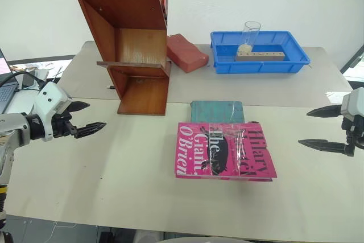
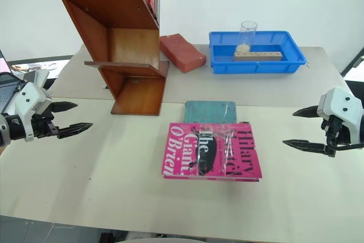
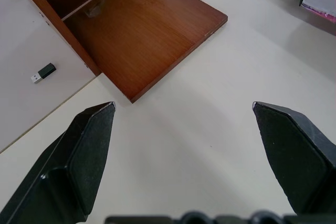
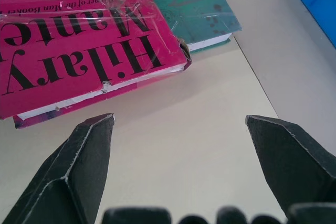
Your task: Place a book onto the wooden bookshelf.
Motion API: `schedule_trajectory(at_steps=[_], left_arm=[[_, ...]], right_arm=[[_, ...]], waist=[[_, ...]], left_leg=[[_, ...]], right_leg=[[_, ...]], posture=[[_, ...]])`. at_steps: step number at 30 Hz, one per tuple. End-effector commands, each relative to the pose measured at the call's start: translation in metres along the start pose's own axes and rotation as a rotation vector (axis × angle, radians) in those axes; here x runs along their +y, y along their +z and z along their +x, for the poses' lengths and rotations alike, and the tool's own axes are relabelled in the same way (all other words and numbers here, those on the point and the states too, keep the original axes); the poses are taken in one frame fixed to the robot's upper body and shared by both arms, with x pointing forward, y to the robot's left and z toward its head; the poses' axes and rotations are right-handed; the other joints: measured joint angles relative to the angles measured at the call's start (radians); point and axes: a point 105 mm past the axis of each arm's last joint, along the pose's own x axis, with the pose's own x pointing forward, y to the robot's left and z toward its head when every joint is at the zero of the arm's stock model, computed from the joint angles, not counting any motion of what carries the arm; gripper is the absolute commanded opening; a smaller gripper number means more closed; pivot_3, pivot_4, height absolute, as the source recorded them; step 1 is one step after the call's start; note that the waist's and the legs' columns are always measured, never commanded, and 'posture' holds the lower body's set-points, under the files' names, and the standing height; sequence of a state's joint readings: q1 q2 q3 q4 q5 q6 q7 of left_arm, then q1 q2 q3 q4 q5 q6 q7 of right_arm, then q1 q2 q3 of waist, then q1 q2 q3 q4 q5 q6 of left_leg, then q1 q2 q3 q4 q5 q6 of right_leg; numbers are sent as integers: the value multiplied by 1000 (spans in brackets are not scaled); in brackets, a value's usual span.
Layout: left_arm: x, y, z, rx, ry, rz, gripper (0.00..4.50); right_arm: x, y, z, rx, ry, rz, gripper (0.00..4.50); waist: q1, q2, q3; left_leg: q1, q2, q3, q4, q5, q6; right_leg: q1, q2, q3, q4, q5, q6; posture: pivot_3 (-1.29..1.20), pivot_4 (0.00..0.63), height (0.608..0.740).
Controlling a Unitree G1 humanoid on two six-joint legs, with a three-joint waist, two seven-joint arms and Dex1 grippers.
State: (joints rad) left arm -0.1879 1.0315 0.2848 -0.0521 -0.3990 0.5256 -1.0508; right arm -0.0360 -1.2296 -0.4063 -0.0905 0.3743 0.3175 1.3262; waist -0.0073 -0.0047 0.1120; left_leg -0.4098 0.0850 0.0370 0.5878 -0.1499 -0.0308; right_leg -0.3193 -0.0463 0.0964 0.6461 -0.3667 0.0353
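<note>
The pink book [image 1: 226, 151] lies flat on the table's middle, wrapped in glossy plastic, its far edge overlapping a smaller teal book [image 1: 216, 111]. The wooden bookshelf [image 1: 133, 38] stands at the back left, its base board [image 3: 147, 35] on the table. My left gripper [image 1: 86, 118] hovers open at the left, well apart from the book, pointing toward the shelf base. Over at the right, my right gripper [image 1: 318, 129] is open too, a short way off the book's right edge [image 4: 100, 90]. Neither holds anything.
A red block [image 1: 186, 52] lies behind the shelf's right side. A blue tray [image 1: 259, 52] at the back holds a clear cup and a wooden block. A small USB stick [image 3: 43, 73] lies by the shelf. A laptop sits at the far left edge.
</note>
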Motion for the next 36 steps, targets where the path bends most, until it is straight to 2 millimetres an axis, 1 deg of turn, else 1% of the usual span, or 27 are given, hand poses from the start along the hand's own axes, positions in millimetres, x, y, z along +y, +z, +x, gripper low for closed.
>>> schedule_trajectory(at_steps=[1, 4, 16, 19, 22, 23, 24, 26, 27, 28, 31, 32, 34, 35, 36], left_arm=[[1, 9, -3, -16, -9, 41, 4500], [5, 3, -3, 10, 5, 42, 4500], [4, 5, 1, -17, -23, 36, 4500], [3, 8, 5, -29, -34, 33, 4500], [-1, 16, 15, -85, -65, 18, 4500], [-2, 20, 20, -111, -74, 10, 3934], [-3, 24, 25, -133, -80, 11, 3594], [0, 34, 41, -184, -43, 31, 2646], [-4, 41, 54, -215, -48, 35, 2236], [-10, 48, 65, -242, -66, 35, 1668], [-29, 57, 88, -278, -141, 34, 321], [-39, 58, 99, -280, -180, 32, 0], [-60, 58, 121, -276, -255, 37, 0], [-66, 58, 127, -274, -277, 39, 0], [-73, 58, 136, -270, -296, 51, 0]], right_arm=[[-5, 9, -6, -15, -32, -34, 4411], [-8, 8, -7, -16, -53, -38, 4411], [-11, 8, -5, -37, -80, -19, 4411], [-9, 8, -3, -43, -82, -19, 4411], [-4, 14, 1, -72, -74, -17, 4411], [-1, 17, 3, -85, -63, -15, 4500], [2, 20, 3, -94, -56, -16, 4500], [8, 26, 4, -109, -49, -23, 3954], [15, 30, 4, -118, -37, -24, 3724], [21, 34, 4, -126, -25, -22, 3297], [39, 42, 6, -141, 15, -12, 2293], [50, 45, 8, -150, 45, -4, 1937], [77, 48, 11, -152, 123, 18, 1224], [86, 48, 11, -148, 147, 27, 945], [98, 46, 12, -132, 179, 37, 569]], waist=[[0, 0, 0], [0, 0, 0], [-1, 0, 0], [0, 0, 0], [2, 0, 0], [4, 0, 0], [6, 0, 0], [12, 1, -1], [15, 1, 0], [21, 1, -1], [22, 0, -2], [21, 0, -2], [22, 0, -2], [23, -1, -2], [23, -1, -2]], left_leg=[[0, 0, 0, 0, 0, 0], [0, 0, 0, 0, 0, 0], [0, 0, 0, 0, 0, 0], [0, 0, 0, 1, 0, 0], [0, 0, 0, 1, 0, 0], [0, 0, 0, 1, 0, 0], [0, 0, 0, 1, 0, 0], [0, 0, 0, 2, 0, 0], [0, 0, 0, 3, 0, 0], [-1, 0, 0, 3, 0, 0], [-3, -1, -1, 4, 0, 0], [-5, -1, -1, 4, 0, 0], [-6, -1, -2, 4, 1, 0], [-5, -1, -2, 4, 1, 0], [-5, -1, -3, 4, 1, 0]], right_leg=[[0, 0, 0, 0, 0, 0], [0, 0, 0, 0, 0, 0], [0, 0, 0, 0, 0, 0], [0, 0, 0, 1, 0, 0], [0, 0, 0, 1, 0, 0], [0, 0, 0, 1, 0, 0], [0, 1, 0, 1, 0, 0], [1, 1, 0, 1, 0, 1], [1, 1, 0, 1, 0, 1], [1, 1, 0, 1, 1, 1], [2, 1, 0, 1, 1, 3], [3, 1, 0, 1, 2, 3], [4, 2, 0, 1, 2, 3], [4, 2, 0, 1, 2, 4], [5, 3, 0, 1, 2, 4]], posture=[[0, 150, 673], [0, 150, 673], [0, 150, 673], [0, 150, 673], [0, 150, 673], [0, 150, 673], [0, 150, 673], [0, 150, 673], [0, 150, 673], [0, 150, 673], [0, 150, 673], [0, 150, 673], [0, 150, 673], [0, 150, 673], [0, 150, 673]])
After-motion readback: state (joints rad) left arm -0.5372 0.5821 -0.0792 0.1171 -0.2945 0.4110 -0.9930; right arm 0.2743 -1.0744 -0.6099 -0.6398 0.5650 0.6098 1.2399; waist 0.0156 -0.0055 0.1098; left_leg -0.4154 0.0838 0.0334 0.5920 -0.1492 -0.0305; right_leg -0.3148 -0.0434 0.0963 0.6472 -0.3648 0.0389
